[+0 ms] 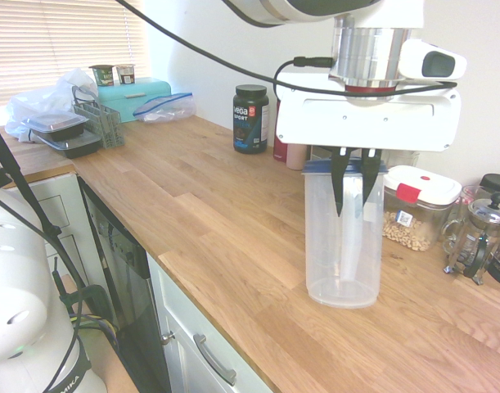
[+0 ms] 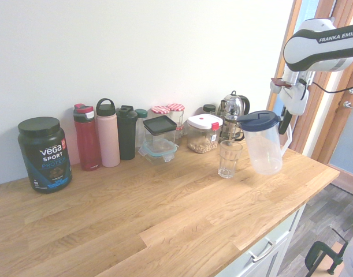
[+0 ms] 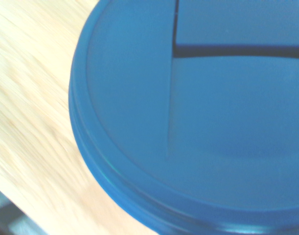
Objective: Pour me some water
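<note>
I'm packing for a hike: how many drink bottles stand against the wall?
3, side by side right of the protein tub: a red bottle, a pink bottle, and a black bottle. Others could be hidden behind them.

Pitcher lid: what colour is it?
Dark blue; the pitcher lid fills the wrist view, which shows it best.

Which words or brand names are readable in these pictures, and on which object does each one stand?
"vega SPORT" on the black tub; the smaller print under it is too blurred to read.
"FRANKA EMIKA" on the robot arm.
The label on the cereal container is too small to read.
The wrist view shows no text.
</note>
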Robot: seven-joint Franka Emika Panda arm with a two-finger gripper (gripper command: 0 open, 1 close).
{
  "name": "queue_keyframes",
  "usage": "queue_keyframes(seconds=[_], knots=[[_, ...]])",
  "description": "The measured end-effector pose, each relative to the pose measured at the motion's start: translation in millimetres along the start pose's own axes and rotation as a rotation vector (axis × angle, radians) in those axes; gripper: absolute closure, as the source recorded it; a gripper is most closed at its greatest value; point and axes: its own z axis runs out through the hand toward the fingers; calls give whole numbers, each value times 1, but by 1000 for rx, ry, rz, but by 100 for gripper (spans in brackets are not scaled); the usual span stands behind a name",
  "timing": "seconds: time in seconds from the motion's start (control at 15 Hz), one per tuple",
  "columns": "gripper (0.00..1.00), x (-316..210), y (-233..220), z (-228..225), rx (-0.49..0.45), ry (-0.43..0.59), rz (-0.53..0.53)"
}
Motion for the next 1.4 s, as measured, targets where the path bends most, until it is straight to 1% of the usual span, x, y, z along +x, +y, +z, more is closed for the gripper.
queue_keyframes(seconds=[0.13, 0.47, 0.67, 0.87, 0.93, 1.0, 1.2, 1.4], knots=[[100, -7, 0, 3, 19, 24, -35], [100, -39, -3, 21, 61, 35, -58], [100, -58, -30, 22, 66, 60, -76], [100, -87, -77, 0, 8, 115, -63], [100, -95, -99, -8, -2, 130, -43], [100, -98, -121, -17, 12, 153, 0], [100, -89, -183, -25, 119, 186, 157], [100, -66, -228, -29, 226, 221, 320]])
